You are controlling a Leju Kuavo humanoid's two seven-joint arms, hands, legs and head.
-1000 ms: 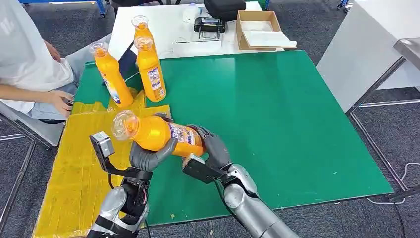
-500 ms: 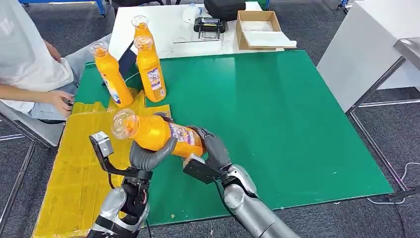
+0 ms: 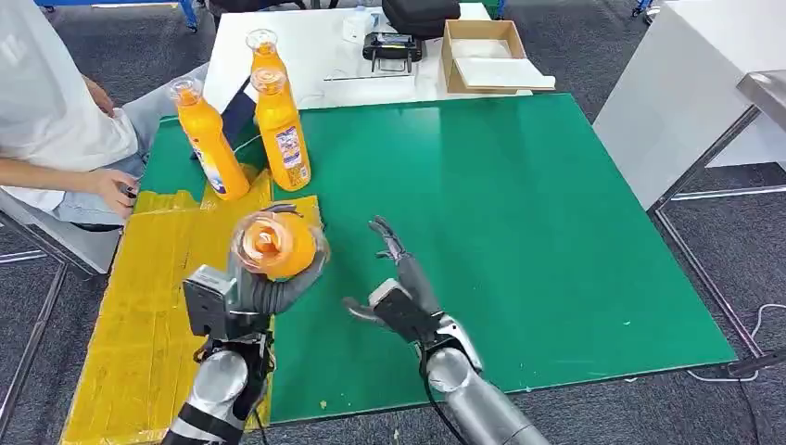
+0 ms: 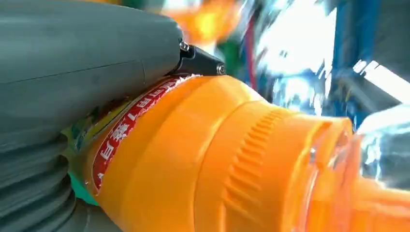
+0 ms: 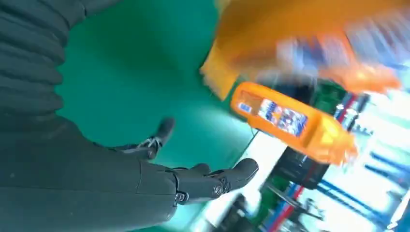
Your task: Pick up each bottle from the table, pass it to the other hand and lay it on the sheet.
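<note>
My left hand (image 3: 269,289) grips an orange bottle (image 3: 275,245) above the edge of the yellow sheet (image 3: 139,306), its clear cap end turned toward my head camera. Up close, the bottle (image 4: 227,159) lies against the grey thumb of my left hand (image 4: 77,72). To the right of the bottle my right hand (image 3: 400,287) hovers over the green table (image 3: 519,213), fingers spread and holding nothing; my right hand (image 5: 145,179) appears the same from the wrist. Three more orange bottles (image 3: 283,130) stand upright at the table's far left; more than one bottle (image 5: 290,121) is in the right wrist view.
A person (image 3: 56,120) sits at the left, a hand beside the sheet's far corner. Behind the green table, a white table (image 3: 324,56) carries a cardboard box (image 3: 491,56), a black device and a dark bag. A white cabinet (image 3: 695,83) stands at the right.
My right hand has let go of the bottle and drawn back with fingers spread. My left hand now holds the bottle alone and has turned it so the cap faces the head camera.
</note>
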